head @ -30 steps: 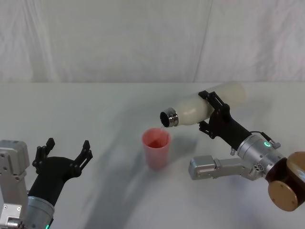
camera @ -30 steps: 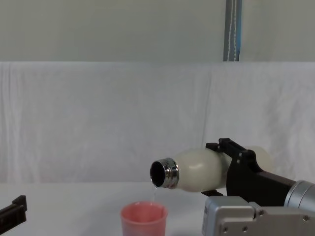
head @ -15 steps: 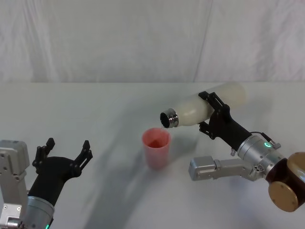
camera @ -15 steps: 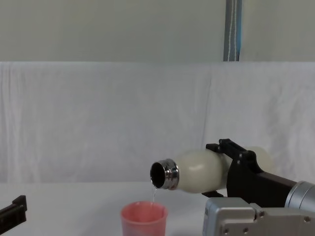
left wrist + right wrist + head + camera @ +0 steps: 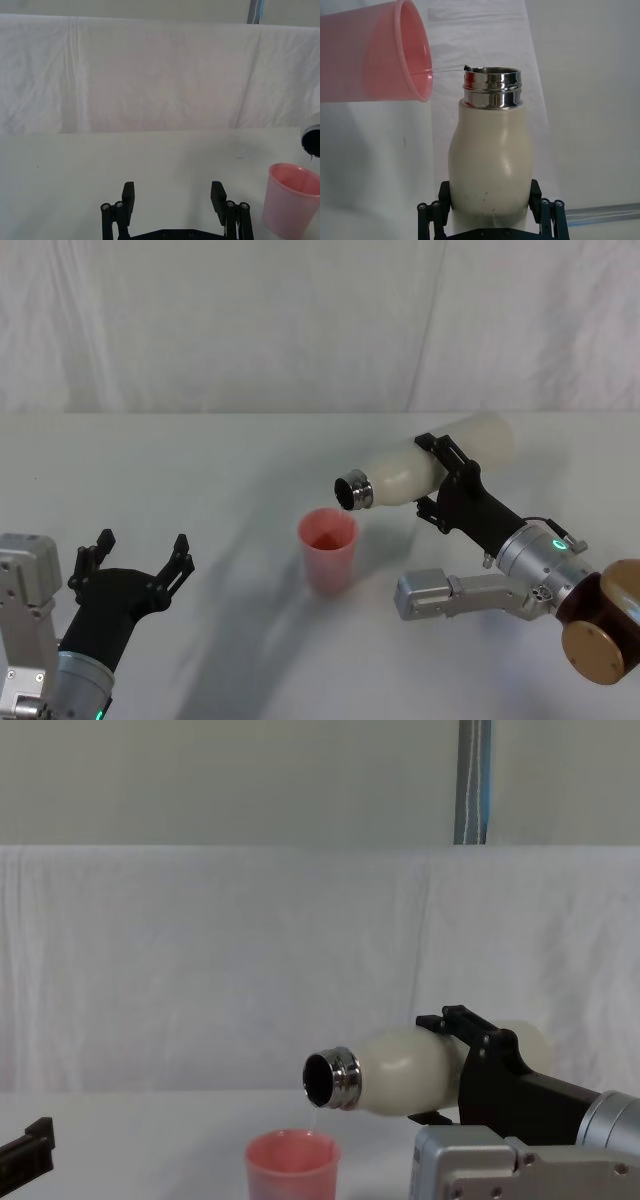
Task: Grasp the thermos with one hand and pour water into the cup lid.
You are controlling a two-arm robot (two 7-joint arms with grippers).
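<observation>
Chest view, thermos (image 5: pixel 400 1070) tipped over cup lid (image 5: pixel 292 1165), no readable markings

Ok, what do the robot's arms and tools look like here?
Both tools, left tool and right tool, are matte black with slim linkage fingers on black tapered bases. Silver-grey wrist collars carry green lights, with boxy grey modules alongside. The right arm ends in a tan-brown round joint.

Thermos (image 5: pixel 490 175): cream-white, small dark specks, shiny steel neck. Cup lid (image 5: pixel 327 548): matte pink. Counter (image 5: pixel 200 500): white. Right gripper (image 5: pixel 441 472): black
</observation>
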